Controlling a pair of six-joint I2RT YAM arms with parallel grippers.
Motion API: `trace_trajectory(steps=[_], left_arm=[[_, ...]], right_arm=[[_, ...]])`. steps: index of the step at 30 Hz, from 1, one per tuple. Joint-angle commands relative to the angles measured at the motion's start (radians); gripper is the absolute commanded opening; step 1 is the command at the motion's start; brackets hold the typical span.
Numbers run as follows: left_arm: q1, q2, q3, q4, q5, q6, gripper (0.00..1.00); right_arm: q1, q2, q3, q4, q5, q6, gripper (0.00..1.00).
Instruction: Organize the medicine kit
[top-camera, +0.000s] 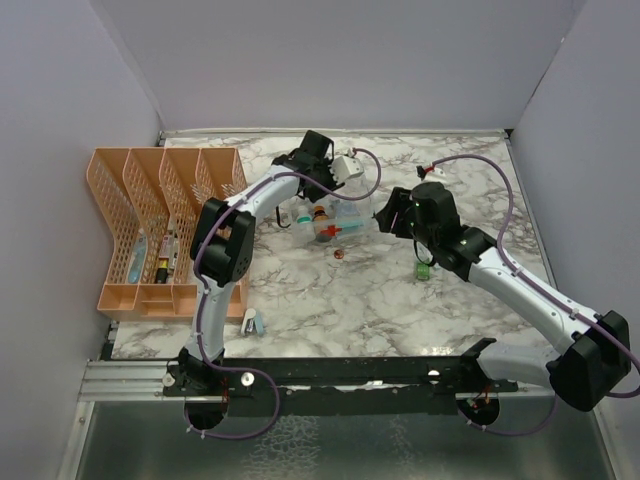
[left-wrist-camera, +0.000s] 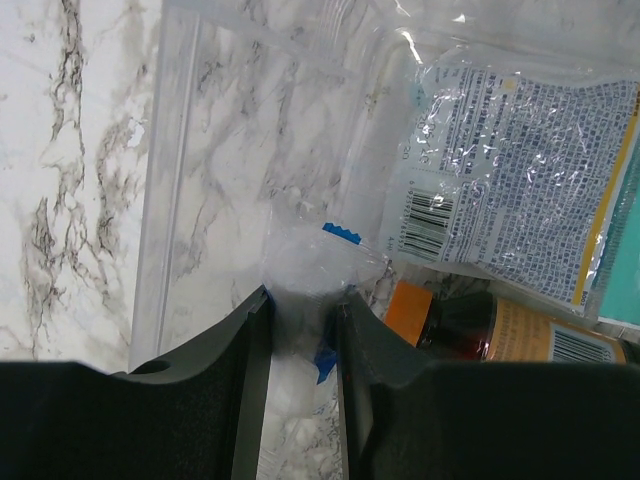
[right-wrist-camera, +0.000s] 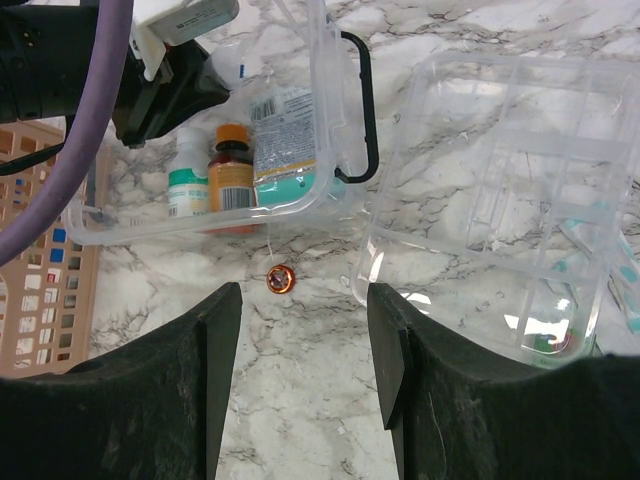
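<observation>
One small clear packet (left-wrist-camera: 322, 258) is being pinched by the left end effector (left-wrist-camera: 303, 300) inside the open medicine kit (right-wrist-camera: 318, 130) toward the back of the counter (top-camera: 330, 300), so packing is seemingly proceeding and calling next for a gentle release, while the right end effector (right-wrist-camera: 305, 295) is hovering open nearby.
</observation>
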Motion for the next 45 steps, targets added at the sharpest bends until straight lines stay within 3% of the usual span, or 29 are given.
trace_trajectory(steps=[1, 15, 23, 27, 31, 34, 41, 45], left_arm=[[0.010, 0.016, 0.010, -0.034, 0.040, 0.021, 0.19], [0.010, 0.004, -0.005, -0.100, 0.094, 0.023, 0.19], [0.009, 0.024, 0.081, -0.107, -0.059, -0.018, 0.39], [0.007, 0.006, 0.089, -0.109, -0.074, -0.017, 0.54], [0.007, 0.004, 0.084, -0.113, -0.092, -0.011, 0.60], [0.007, -0.001, 0.080, -0.113, -0.093, -0.014, 0.58], [0.006, -0.017, 0.096, -0.122, -0.029, -0.047, 0.38], [0.006, -0.019, 0.118, -0.135, 0.006, -0.074, 0.36]], right_arm=[[-0.005, 0.007, 0.030, -0.002, 0.013, 0.023, 0.53], [-0.005, 0.016, 0.023, -0.008, -0.006, 0.067, 0.52], [-0.006, 0.013, 0.024, -0.011, -0.012, 0.067, 0.52], [-0.005, 0.015, 0.025, -0.011, -0.017, 0.063, 0.52], [-0.006, 0.016, 0.027, -0.010, -0.019, 0.060, 0.53], [-0.006, 0.015, 0.026, -0.011, -0.019, 0.058, 0.52], [-0.006, -0.004, 0.021, -0.011, 0.003, 0.061, 0.51], [-0.006, -0.016, 0.017, -0.011, 0.026, 0.064, 0.51]])
